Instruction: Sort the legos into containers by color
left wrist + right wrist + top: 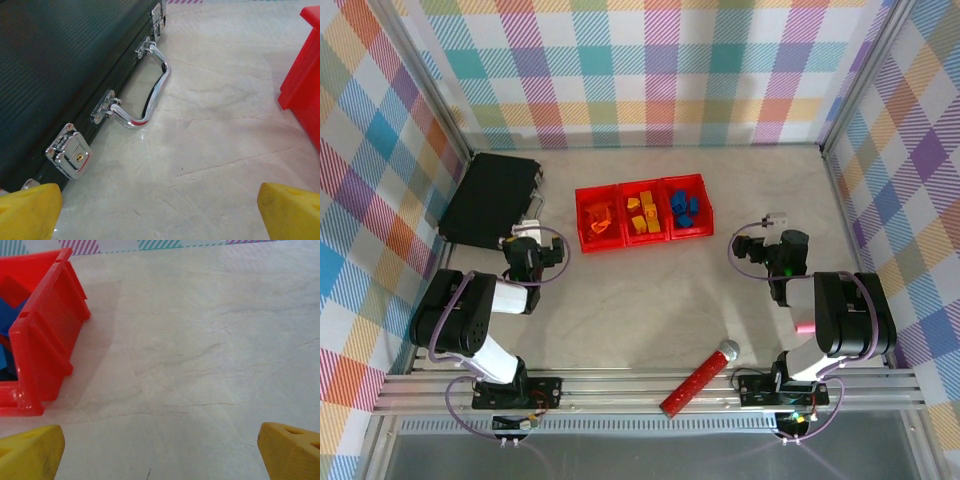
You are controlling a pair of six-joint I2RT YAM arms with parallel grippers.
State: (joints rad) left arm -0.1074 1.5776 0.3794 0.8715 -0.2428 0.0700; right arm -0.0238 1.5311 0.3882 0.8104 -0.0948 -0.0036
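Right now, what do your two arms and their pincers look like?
Both arms, left arm and right arm, are bulky black joints with white links, trailing looped purple cables. The left pincer and right pincer have chunky yellow fingertips.

Red containers (647, 239), orange, yellow, blue legos (642, 218), black case (490, 195), pastel plaid walls (660, 70)

The black case (55, 70) runs off the left wrist view's left edge. The red bin (47, 347) is cut by the right wrist view's left edge, and its wall hides most of the blue legos (6, 320).
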